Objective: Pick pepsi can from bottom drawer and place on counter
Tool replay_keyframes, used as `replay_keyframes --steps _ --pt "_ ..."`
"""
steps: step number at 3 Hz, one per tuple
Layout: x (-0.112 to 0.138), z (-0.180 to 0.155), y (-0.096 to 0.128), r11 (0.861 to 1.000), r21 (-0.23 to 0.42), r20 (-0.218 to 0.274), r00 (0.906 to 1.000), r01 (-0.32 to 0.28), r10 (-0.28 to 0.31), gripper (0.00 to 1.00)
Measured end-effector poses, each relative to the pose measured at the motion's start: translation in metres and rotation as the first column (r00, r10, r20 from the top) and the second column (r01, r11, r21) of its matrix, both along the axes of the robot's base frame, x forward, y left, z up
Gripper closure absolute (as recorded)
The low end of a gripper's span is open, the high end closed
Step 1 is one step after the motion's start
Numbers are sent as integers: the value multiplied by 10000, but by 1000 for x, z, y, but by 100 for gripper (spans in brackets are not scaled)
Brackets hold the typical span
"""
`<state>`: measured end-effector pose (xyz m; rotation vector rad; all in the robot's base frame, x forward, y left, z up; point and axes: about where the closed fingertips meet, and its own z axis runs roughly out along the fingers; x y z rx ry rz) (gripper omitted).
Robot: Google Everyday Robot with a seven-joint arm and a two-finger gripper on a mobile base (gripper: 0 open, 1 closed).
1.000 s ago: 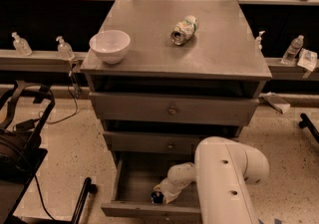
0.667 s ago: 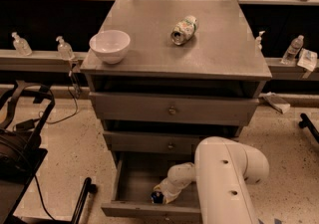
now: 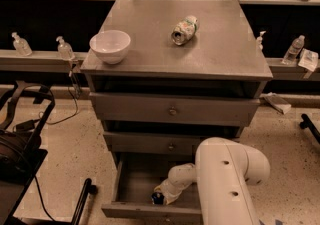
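Note:
The bottom drawer is pulled open at the foot of the grey cabinet. The dark blue pepsi can sits inside it near the front wall, only partly showing. My white arm reaches down into the drawer, and my gripper is right at the can, its end hidden by the wrist and the can. The counter is the grey metal top of the cabinet, well above the gripper.
On the counter stand a white bowl at the front left and a pale green-and-white can lying on its side. The two upper drawers are shut. A black cart stands at the left. Small bottles line the side ledges.

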<state>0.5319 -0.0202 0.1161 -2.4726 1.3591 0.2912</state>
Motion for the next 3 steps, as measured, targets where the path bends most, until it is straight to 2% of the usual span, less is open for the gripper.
replay_keyframes --steps 2,3 --pt "1 0 0 10000 2 1 10000 3 -3 34" --pt "1 0 0 10000 4 1 10000 6 -6 25"
